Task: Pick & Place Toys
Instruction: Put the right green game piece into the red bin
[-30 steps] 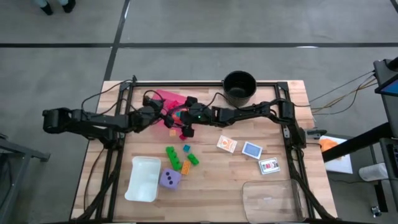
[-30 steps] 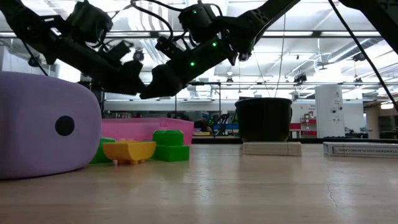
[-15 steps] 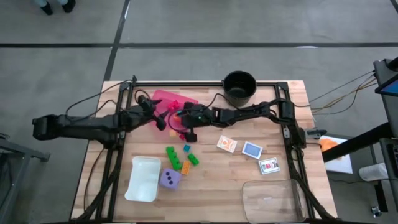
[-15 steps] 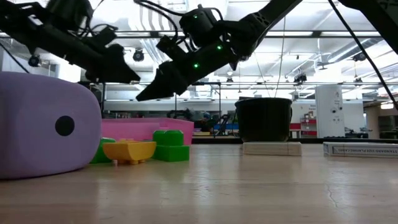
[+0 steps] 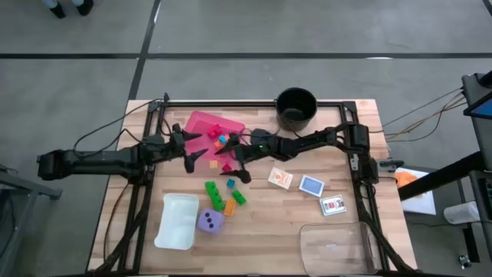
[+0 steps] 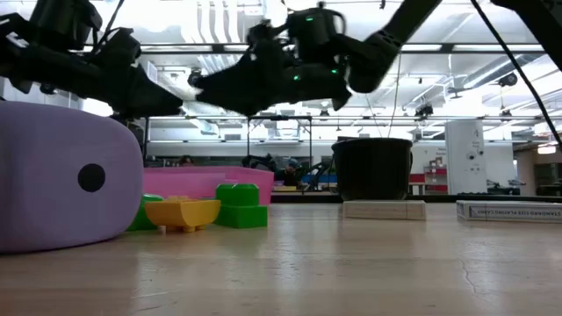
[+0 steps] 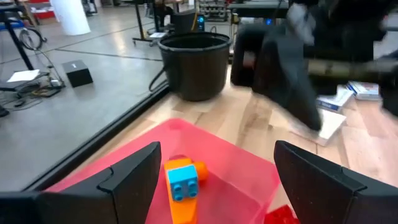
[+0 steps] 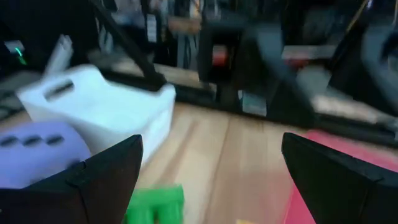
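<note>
Inside the pink tray, at about eleven o'clock from the table's middle, lie a red brick and an orange brick with a blue piece on it; a loose cluster sits on the wooden table toward seven o'clock of the tray: a green brick, a small teal brick, an orange brick and another green brick; the purple die with dark dots rests below them, just beside the white bin. The orange card, blue card and white-red card lie in a row toward four o'clock; their print is too small to read. The black pot stands at one o'clock near the table's far edge. The left gripper hovers at the tray's near edge, fingers spread and holding nothing; the right gripper hangs between tray and brick cluster, fingers wide apart and likewise empty. A clear lid lies at five o'clock.
</note>
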